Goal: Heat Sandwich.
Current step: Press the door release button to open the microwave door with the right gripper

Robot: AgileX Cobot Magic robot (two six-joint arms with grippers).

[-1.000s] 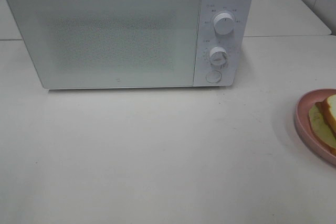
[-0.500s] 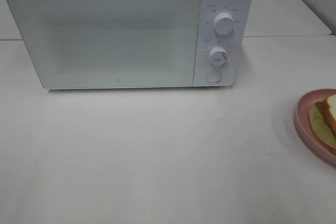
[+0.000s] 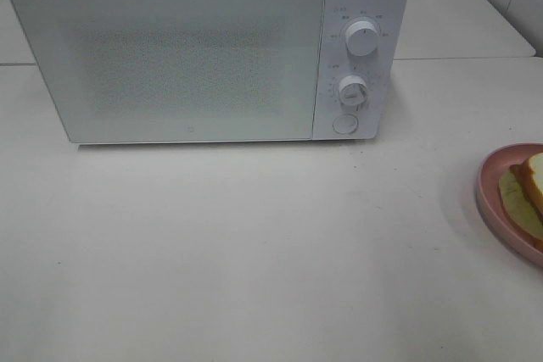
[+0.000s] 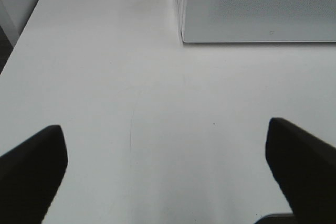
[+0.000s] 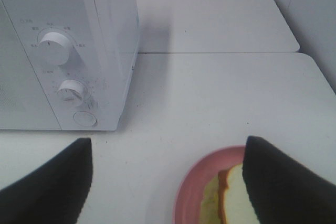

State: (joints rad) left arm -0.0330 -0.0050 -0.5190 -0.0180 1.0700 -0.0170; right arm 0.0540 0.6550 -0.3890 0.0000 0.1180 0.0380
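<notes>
The sandwich (image 3: 528,195) lies on a pink plate (image 3: 490,201) at the right edge of the white table, partly cut off in the exterior high view. In the right wrist view the sandwich (image 5: 231,200) shows white bread, tan crust and pale green filling, just ahead of my open right gripper (image 5: 168,182). The white microwave (image 3: 204,48) stands at the back with its door shut. My left gripper (image 4: 165,171) is open over bare table, near the microwave's left front corner (image 4: 184,38). Neither arm appears in the exterior high view.
The microwave has two knobs (image 3: 362,38) and a round button (image 3: 344,124) on its right panel. A second table surface (image 3: 458,6) lies behind, to the right. The table's left edge (image 4: 21,40) shows in the left wrist view.
</notes>
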